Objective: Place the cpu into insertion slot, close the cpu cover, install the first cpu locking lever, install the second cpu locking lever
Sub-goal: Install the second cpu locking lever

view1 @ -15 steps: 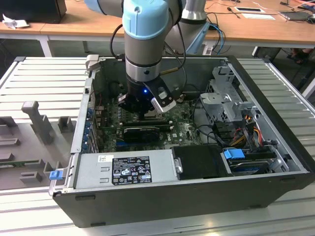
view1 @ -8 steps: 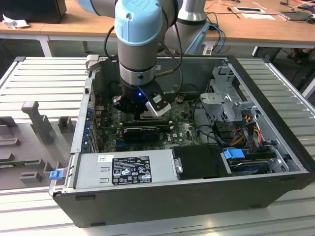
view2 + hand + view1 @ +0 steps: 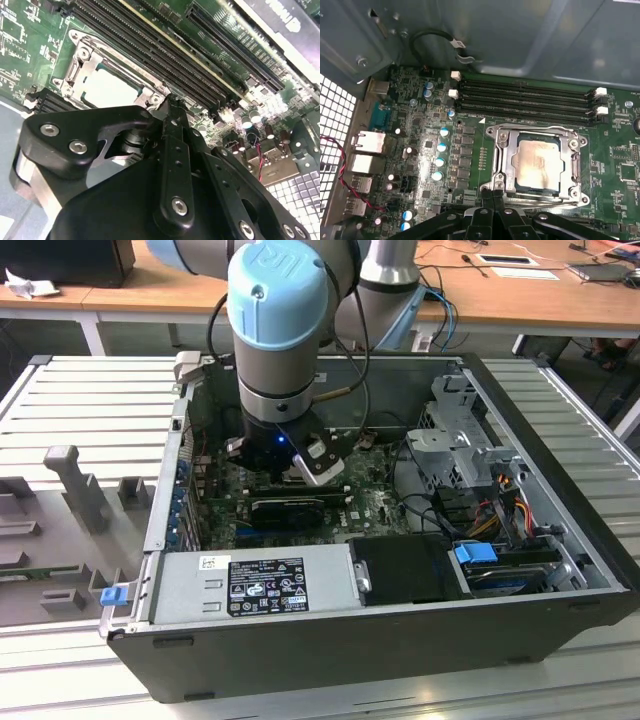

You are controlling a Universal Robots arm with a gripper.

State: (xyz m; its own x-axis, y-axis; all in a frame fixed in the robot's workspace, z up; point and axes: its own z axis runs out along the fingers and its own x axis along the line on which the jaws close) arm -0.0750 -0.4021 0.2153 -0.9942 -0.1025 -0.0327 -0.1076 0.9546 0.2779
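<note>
One cpu (image 3: pixel 537 164) sits in the slot (image 3: pixel 575 145), cover (image 3: pixel 506 159) down over it; the gripper (image 3: pixel 493 192), fingers pinched together and empty, presses at the cover's edge, likely seating it.

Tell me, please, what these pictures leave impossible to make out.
- Socket's near edge: hidden behind the hand in both wrist views.
- Locking levers: too thin to tell whether latched.
- Cpu in the exterior view: covered by the arm.
</note>
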